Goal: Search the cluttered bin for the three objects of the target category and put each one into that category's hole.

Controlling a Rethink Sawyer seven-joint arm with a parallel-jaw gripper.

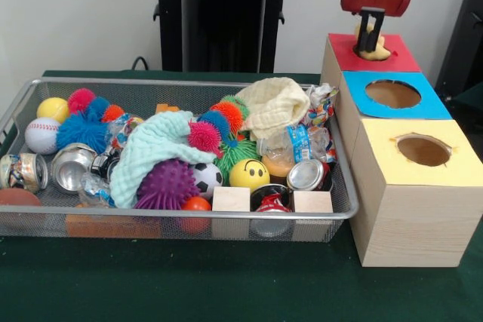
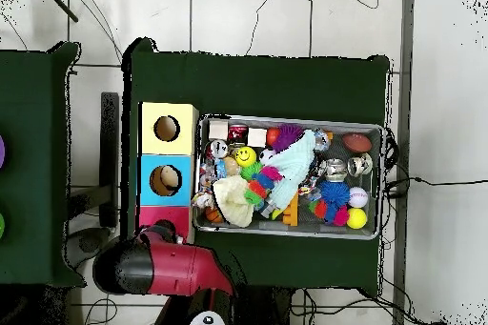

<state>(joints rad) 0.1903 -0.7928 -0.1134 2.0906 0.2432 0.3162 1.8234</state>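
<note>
My gripper [image 1: 370, 40] hangs over the red-topped box [image 1: 400, 59] at the far right. It is shut on a pale tan lumpy object [image 1: 378, 52], which sits right at the red top's hole. The wire bin [image 1: 189, 216] holds the clutter: a white baseball [image 1: 41, 135], a yellow smiley ball [image 1: 249, 173], a purple spiky ball [image 1: 167, 185], crushed cans [image 1: 72, 165], two wooden blocks [image 1: 232, 199] and cloths [image 1: 155, 148]. In the overhead view the red arm [image 2: 167, 266] covers the gripper beside the red box [image 2: 155, 214].
A blue-topped box [image 1: 430, 107] and a yellow-topped box [image 1: 460, 164] stand in a row in front of the red one, each with a round hole. Overhead, something tan shows inside the blue box's hole [image 2: 169, 180]. Green cloth [image 1: 226, 277] covers the table.
</note>
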